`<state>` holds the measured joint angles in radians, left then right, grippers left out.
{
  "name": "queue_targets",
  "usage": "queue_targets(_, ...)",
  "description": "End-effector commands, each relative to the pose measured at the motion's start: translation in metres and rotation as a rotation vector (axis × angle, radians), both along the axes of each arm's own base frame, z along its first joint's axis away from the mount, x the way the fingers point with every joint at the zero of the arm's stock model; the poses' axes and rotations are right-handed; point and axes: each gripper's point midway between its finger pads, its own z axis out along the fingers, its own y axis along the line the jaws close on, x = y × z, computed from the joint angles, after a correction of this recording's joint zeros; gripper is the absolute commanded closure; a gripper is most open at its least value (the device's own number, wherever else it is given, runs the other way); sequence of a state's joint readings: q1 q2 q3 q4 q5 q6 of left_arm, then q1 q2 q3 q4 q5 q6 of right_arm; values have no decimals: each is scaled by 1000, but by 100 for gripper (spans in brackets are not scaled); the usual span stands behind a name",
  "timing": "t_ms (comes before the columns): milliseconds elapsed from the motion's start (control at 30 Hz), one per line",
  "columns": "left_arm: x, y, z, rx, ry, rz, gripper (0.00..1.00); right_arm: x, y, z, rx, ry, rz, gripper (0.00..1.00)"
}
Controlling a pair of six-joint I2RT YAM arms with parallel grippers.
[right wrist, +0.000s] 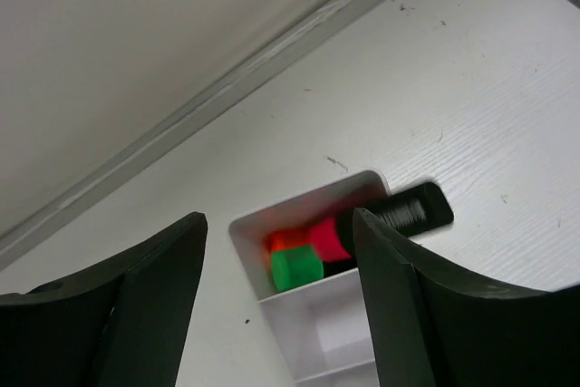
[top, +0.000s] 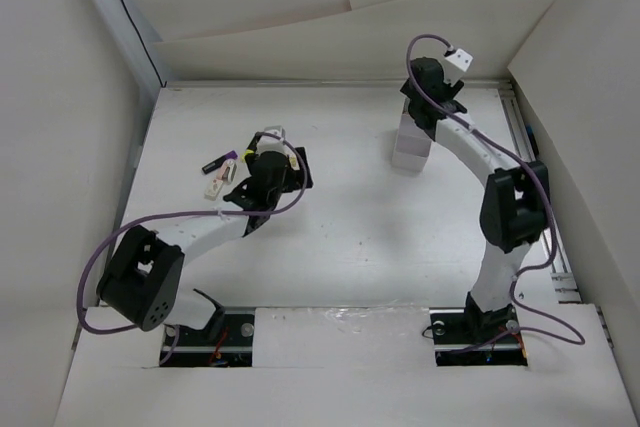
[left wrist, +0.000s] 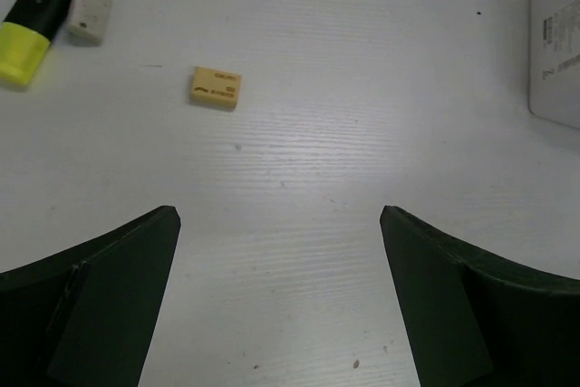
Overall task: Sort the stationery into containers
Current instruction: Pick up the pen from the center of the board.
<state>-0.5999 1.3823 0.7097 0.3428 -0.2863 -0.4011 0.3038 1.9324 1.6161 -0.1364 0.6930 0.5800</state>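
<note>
Your left gripper (left wrist: 279, 215): fingers spread, empty, over table (left wrist: 362, 88). Tan eraser (left wrist: 216, 87) ahead-left, apart; yellow highlighter (left wrist: 32, 24) farther left. Your right gripper (right wrist: 279, 215): fingers spread above white box (right wrist: 331, 337). End compartment holds green marker (right wrist: 296, 269), orange marker (right wrist: 283, 240), pink marker (right wrist: 331, 235) with black end overhanging wall.

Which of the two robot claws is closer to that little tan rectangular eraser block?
Left. The open left gripper hovers just short of the tan eraser block; the right gripper is away over the white plastic box.
</note>
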Motion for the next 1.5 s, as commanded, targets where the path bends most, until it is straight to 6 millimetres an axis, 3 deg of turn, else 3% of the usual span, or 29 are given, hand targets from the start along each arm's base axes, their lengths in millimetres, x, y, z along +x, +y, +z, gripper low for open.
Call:
queue_targets(0,24,31,31,1,-56,121,9,-18,9,77,88,-172,31,28)
queue_targets(33,25,38,28,-2,-42,143,10,-23,8,73,89,-162,41,28)
queue_targets(100,34,57,32,-11,-38,200,11,-35,11,89,119,-188,76,27)
queue_targets(133,36,64,32,-10,-38,217,11,-40,13,82,129,-175,87,27)
queue_targets(167,40,70,35,-18,-37,239,13,-47,13,92,151,-196,100,27)
queue_targets(200,40,76,28,-20,-12,251,13,-52,15,92,167,-197,114,27)
queue_targets(233,48,90,28,-23,-9,284,17,-57,25,91,190,-193,152,31)
queue_targets(267,51,96,24,-35,3,300,18,-67,26,89,208,-188,168,46)
queue_targets(333,63,109,17,-50,29,329,23,-81,50,84,250,-172,248,69)
queue_targets(367,66,112,12,-51,45,343,27,-89,55,70,245,-144,261,83)
queue_targets(400,70,111,10,-47,52,343,27,-97,60,73,248,-149,278,99)
queue_targets(433,73,114,-6,-16,95,348,28,-103,67,70,258,-143,291,100)
queue_targets(467,84,111,2,-20,86,348,29,-110,77,68,259,-136,316,100)
queue_targets(533,94,109,-8,14,131,342,36,-126,87,62,272,-122,354,100)
queue_targets(667,100,112,-25,76,197,352,54,-140,91,61,264,-119,379,99)
queue_targets(867,107,120,-33,166,245,368,52,-147,96,61,274,-118,407,96)
queue_targets(900,108,122,-42,187,269,377,52,-147,96,61,274,-118,407,94)
queue_targets(933,115,124,-37,206,262,382,50,-147,97,61,277,-116,415,94)
queue_targets(1133,119,130,-48,288,311,381,48,-148,92,63,291,-129,424,85)
queue_targets(1233,120,137,-54,323,337,386,48,-149,89,62,294,-128,424,85)
queue_targets(1467,129,133,-64,374,372,324,48,-150,84,64,303,-136,428,83)
